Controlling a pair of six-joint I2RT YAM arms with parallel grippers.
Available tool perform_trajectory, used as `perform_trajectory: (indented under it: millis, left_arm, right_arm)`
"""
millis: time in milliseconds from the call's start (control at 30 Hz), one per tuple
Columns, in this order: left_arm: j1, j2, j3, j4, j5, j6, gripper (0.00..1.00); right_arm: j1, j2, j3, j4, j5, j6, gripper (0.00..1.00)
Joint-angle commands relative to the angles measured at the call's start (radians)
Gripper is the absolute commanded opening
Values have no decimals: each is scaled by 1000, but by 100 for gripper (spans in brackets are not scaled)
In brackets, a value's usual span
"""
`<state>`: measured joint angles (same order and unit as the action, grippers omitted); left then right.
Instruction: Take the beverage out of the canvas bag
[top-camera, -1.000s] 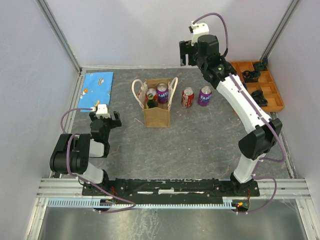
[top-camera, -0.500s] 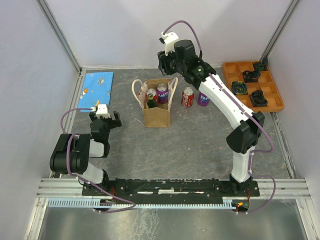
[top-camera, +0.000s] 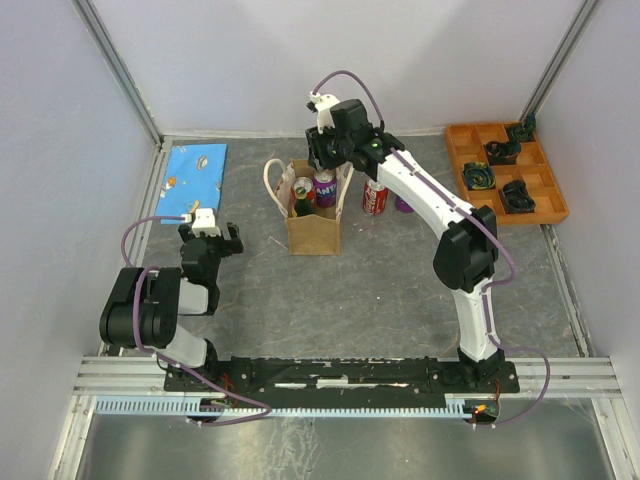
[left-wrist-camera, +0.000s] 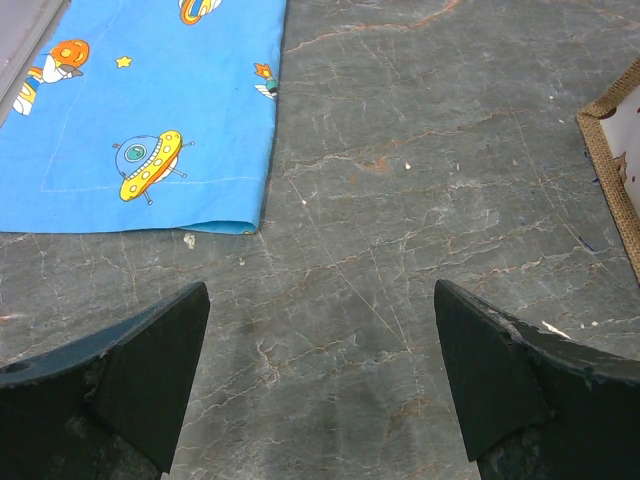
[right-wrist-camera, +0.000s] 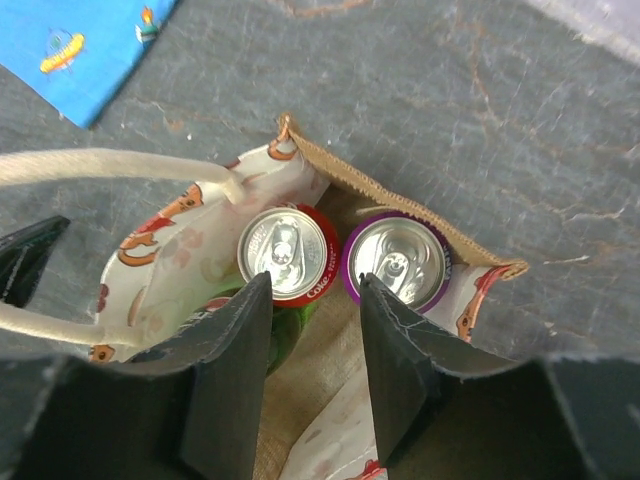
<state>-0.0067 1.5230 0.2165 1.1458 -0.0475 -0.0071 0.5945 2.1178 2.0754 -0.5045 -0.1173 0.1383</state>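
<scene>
the right gripper (right-wrist-camera: 312, 292) hangs over the mouth of the small boxy tan-brown canvas bag (top-camera: 313, 228), pointing down. its two flat dark fingers (right-wrist-camera: 235, 360) are drawn in to a narrow gap with nothing between them. the gap sits above the line where two drinks meet, so it looks lined up for a pick but not committed to either

the drinks stand upright inside the bag, side by side and touching: a red cola can with a silver pull-tab lid (right-wrist-camera: 287, 253) and a purple can with the same bright aluminium lid (right-wrist-camera: 397, 262). a green shape (right-wrist-camera: 283, 335) shows just beside the red cola can, mostly hidden by a finger, so i cannot tell what it is. standing upright, the rigid round cans offer smooth curved walls to the pads, and i judge the jaws would have to widen before they could straddle one

the bag is coarse weave outside, and its pale printed lining (right-wrist-camera: 190, 240) sags softly inward. its thick white rope handles (right-wrist-camera: 110, 165) stand out at opposite sides, which leaves the mouth clear from above

a second red can (top-camera: 375, 195) stands on the grey marbled table (top-camera: 400, 290) just beside the bag, already out of it. the left gripper (left-wrist-camera: 320, 300) sits low over the table, jaws wide and empty, well apart from the bag and near a flat blue cartoon-print cloth (left-wrist-camera: 150, 100)
</scene>
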Motion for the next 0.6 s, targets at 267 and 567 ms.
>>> perform_trajectory:
  millis: [267,567]
  left_arm:
    - [-1,-2,21,28,-2,-8,99]
    - [1,-2,21,29,-2,-8,99]
  right_arm:
    - [-1,75,51,-19,52,24,63]
    - [-2,110,57,-26,138,24,77]
